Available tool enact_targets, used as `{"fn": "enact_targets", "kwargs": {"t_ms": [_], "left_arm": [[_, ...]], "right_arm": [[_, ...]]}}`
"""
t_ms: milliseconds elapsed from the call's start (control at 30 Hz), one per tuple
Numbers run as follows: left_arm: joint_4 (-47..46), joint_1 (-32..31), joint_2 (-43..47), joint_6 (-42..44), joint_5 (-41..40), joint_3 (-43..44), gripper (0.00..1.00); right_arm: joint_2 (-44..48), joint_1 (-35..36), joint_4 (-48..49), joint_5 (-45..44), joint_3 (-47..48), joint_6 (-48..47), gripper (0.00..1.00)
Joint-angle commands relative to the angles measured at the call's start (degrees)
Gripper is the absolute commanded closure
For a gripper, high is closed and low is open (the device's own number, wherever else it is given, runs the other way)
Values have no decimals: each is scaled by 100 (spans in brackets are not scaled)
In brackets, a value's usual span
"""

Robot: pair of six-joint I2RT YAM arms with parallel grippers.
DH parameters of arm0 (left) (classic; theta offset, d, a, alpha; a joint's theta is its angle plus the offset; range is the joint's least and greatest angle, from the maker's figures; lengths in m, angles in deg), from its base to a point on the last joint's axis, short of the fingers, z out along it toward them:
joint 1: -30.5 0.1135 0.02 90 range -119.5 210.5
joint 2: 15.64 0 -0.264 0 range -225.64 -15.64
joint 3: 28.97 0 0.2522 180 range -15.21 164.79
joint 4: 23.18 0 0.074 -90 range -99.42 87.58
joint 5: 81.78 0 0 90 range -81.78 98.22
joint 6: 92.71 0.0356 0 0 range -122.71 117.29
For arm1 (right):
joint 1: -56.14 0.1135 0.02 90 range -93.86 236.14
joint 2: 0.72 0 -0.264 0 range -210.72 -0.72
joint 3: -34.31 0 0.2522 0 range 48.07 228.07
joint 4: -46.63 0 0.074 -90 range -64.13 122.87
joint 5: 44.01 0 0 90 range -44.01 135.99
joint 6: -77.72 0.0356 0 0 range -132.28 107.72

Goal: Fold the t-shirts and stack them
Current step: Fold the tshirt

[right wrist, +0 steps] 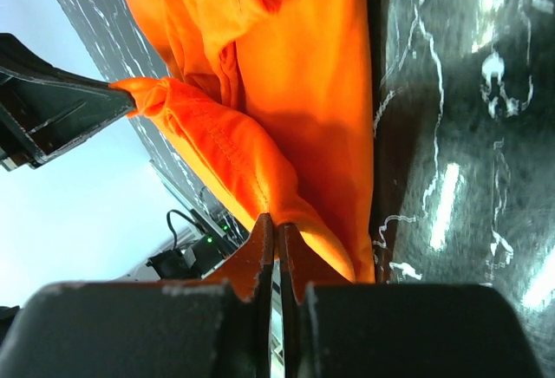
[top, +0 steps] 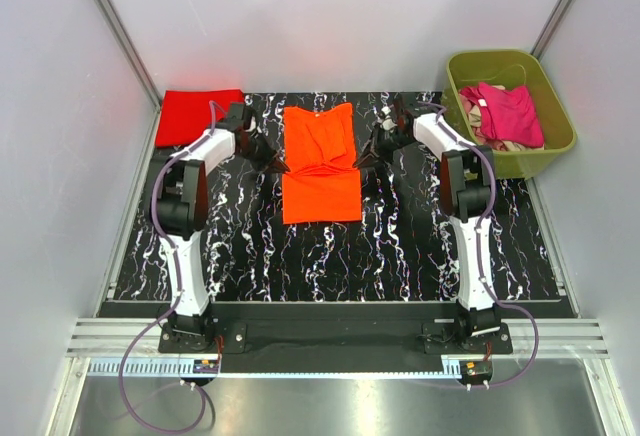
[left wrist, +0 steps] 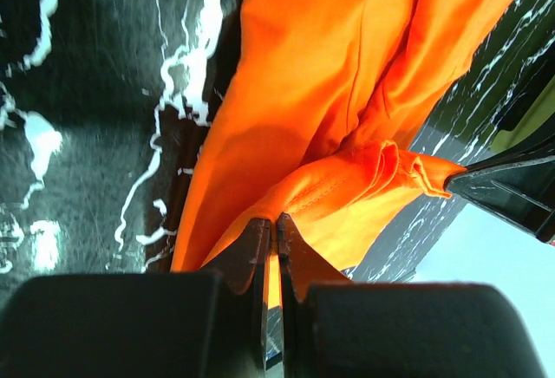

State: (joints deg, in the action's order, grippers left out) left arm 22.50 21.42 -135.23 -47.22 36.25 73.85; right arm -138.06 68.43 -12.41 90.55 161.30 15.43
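Note:
A bright orange t-shirt (top: 320, 161) lies lengthwise in the middle of the black marbled table, its far part resting on it and its near part raised in a fold. My left gripper (top: 278, 165) is shut on the shirt's left edge, pinching the hem (left wrist: 329, 192) between its fingertips. At the shirt's right edge my right gripper (top: 362, 159) is shut on the orange cloth (right wrist: 260, 170) in the same way. A red t-shirt (top: 198, 115) lies folded at the far left corner. Magenta pink and beige t-shirts (top: 505, 112) sit crumpled in the tub.
An olive-green plastic tub (top: 553, 151) stands at the far right, beside the right arm. White walls close in the table (top: 400, 246) on three sides. The other gripper's black fingers (left wrist: 512, 189) show across the shirt in each wrist view.

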Motion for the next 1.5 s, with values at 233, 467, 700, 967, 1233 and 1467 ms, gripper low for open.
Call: {"fn": "enact_targets", "kwargs": {"t_ms": [233,467,700,967,1233,1467], "left_arm": [[7,91,-354,92,141,472,89],[876,108,-118,995,-912,1481,65],[852,-66,1024,1621,-469,694,60],[-98,-568,868,1183,308,-459,64],[-248,-358,-134,1111,563,269,66],[-239,-138,-740,1155,581,1051,66]], "right_arm": [[-460,-96,-183,203,849,139,98],[-1056,-280,-1042,-34,2314,-1,64],[-559,-254,-1915,-553,2461,-476,54],[471,369,-492,-308,289,-82,53],[-125,643,-52,-228,321,375,70],[-776,485,-69,-334,1226,718,78]]}}
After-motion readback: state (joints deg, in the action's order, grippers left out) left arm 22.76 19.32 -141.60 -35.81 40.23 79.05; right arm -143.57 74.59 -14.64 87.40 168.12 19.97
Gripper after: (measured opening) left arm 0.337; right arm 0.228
